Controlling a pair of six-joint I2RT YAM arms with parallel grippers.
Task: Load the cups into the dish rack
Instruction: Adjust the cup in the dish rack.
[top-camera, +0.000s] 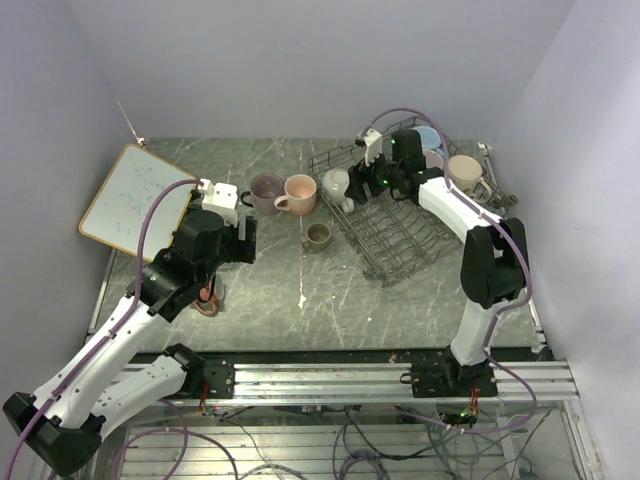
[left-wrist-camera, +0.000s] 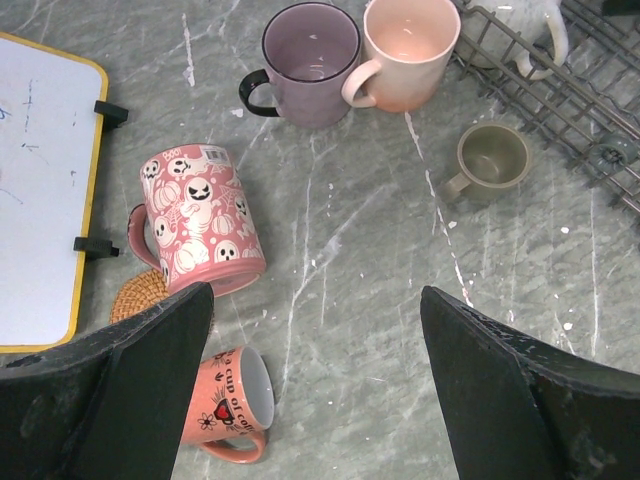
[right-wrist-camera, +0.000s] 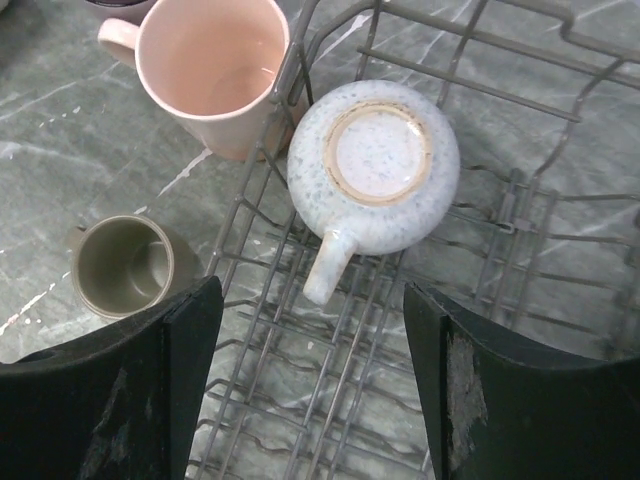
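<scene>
**Top external view: loading partly done, both arms open-jawed**

Nearest the arm bases, the left claw (left-wrist-camera: 315, 390) hangs over the table (left-wrist-camera: 350, 260) with its jaws spread wide and nothing between them. Close beside one finger, a peach lettered mug (left-wrist-camera: 230, 405) lies on its side. Just beyond it a pink ghost-print mug (left-wrist-camera: 200, 220) also lies on its side, its lower edge over a round cork coaster (left-wrist-camera: 135, 298), next to the whiteboard (left-wrist-camera: 40, 190).

Farther out, a small olive mug (left-wrist-camera: 492, 160) stands upright on the table, near the left edge of the dish rack (top-camera: 400, 230) but outside it. Behind it a mauve mug (left-wrist-camera: 310, 60) and a plain peach mug (left-wrist-camera: 405, 50) stand upright close together, the peach one right against the rack's wire.

The dish rack fills the right half of the table. The right claw (right-wrist-camera: 315, 380) hovers above its left end, jaws apart and gripping nothing. Below it a speckled cream mug (right-wrist-camera: 375, 165) sits upside down inside the rack, handle pointing back toward the claw.

At the rack's far right end sit a light blue mug (top-camera: 430, 137), a pinkish mug (top-camera: 436, 158) and a cream mug (top-camera: 465, 172). The right arm partly hides them, and how they sit among the tines is too small to tell.
</scene>
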